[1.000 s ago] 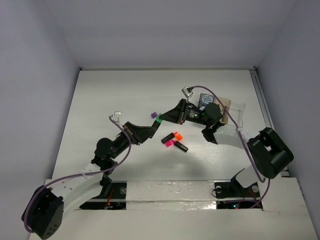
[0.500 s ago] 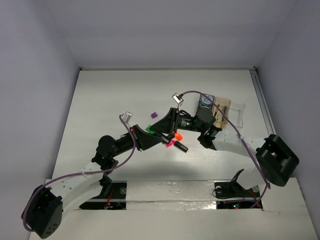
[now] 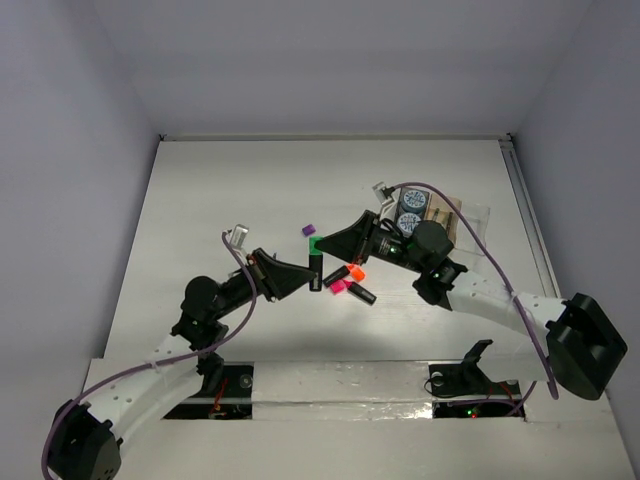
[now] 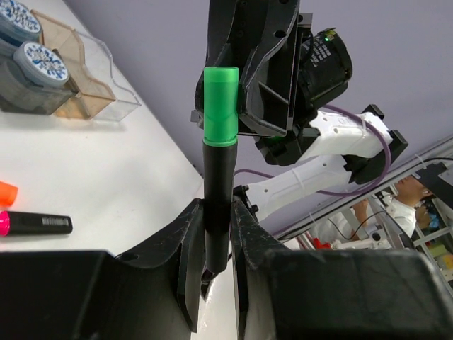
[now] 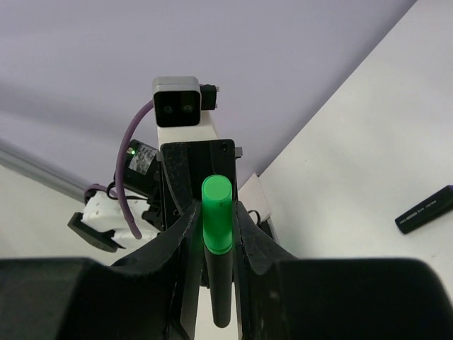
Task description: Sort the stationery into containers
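Green-capped marker (image 4: 218,163): was held between the two arms, above the middle of the counter (image 3: 220,200), cap end away from the left arm.
Left end effector (image 4: 216,230): was clamped on the marker's black body (near its bottom end).
Right end effector (image 5: 216,237): was closed on the green cap, one finger on each side.
Orange cap (image 3: 352,270): lay on the counter just right of the held marker.
Uncapped pink marker (image 3: 340,286): lay beside the orange cap.
Purple cap (image 3: 308,229): lay alone, just beyond the green cap.
Clear box (image 3: 475,225): stood at the right of the counter, with a tan insert (image 3: 447,210) inside.
Dark grey holder (image 4: 18,95): stood against the box, with two blue-and-white round pieces (image 4: 44,60) at its top.
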You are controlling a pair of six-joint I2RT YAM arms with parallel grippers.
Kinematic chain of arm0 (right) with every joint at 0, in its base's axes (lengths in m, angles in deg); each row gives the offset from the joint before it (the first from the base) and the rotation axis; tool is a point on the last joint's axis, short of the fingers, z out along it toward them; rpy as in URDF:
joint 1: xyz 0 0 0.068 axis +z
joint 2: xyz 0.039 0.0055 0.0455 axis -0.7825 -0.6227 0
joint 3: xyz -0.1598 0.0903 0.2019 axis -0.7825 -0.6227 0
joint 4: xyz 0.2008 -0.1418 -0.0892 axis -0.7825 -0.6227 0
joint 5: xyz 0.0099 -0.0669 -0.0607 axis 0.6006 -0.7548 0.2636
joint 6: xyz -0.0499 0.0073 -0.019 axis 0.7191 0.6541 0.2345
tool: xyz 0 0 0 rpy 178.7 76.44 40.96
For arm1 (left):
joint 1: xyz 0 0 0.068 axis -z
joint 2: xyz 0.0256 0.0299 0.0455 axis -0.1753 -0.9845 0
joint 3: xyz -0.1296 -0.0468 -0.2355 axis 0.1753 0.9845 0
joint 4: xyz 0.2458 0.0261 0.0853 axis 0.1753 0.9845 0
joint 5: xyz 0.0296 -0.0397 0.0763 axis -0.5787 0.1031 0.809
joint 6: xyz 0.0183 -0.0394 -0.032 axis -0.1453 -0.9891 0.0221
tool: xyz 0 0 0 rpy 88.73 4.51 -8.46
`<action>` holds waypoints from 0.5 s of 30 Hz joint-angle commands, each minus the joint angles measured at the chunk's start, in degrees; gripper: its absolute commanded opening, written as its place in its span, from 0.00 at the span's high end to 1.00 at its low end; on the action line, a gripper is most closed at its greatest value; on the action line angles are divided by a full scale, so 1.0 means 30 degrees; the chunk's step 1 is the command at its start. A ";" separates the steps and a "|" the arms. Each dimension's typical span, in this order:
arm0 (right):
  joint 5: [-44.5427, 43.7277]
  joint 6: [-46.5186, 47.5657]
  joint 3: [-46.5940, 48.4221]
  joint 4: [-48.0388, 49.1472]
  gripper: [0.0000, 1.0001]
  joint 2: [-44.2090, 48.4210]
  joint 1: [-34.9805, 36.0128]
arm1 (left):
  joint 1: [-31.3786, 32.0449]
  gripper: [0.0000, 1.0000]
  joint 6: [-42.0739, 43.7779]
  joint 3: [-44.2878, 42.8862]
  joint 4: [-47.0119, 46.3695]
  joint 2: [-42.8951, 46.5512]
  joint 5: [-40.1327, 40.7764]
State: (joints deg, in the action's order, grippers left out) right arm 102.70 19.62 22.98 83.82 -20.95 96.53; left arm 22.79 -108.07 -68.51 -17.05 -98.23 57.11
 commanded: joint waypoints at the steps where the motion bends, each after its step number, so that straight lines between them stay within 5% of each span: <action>1: 0.3440 0.0536 -0.1223 -0.2864 1.00 -0.0268 0.0574 | -0.0766 1.00 0.0538 -0.1737 -0.2423 0.0074 0.4007; 9: 0.3881 0.0364 -0.2482 -0.2721 1.00 0.0259 0.0574 | -0.1497 1.00 0.0450 -0.2059 -0.2950 -0.0483 0.3568; 15: 0.5490 -0.3497 -0.4593 0.6236 1.00 -0.1697 0.0574 | -0.1498 1.00 -0.0807 -0.1856 -0.5877 -0.1886 0.2105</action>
State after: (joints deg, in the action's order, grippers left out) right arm 101.71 15.51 13.49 95.14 -21.78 94.65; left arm 20.78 -107.94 -68.51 -16.52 -102.73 53.79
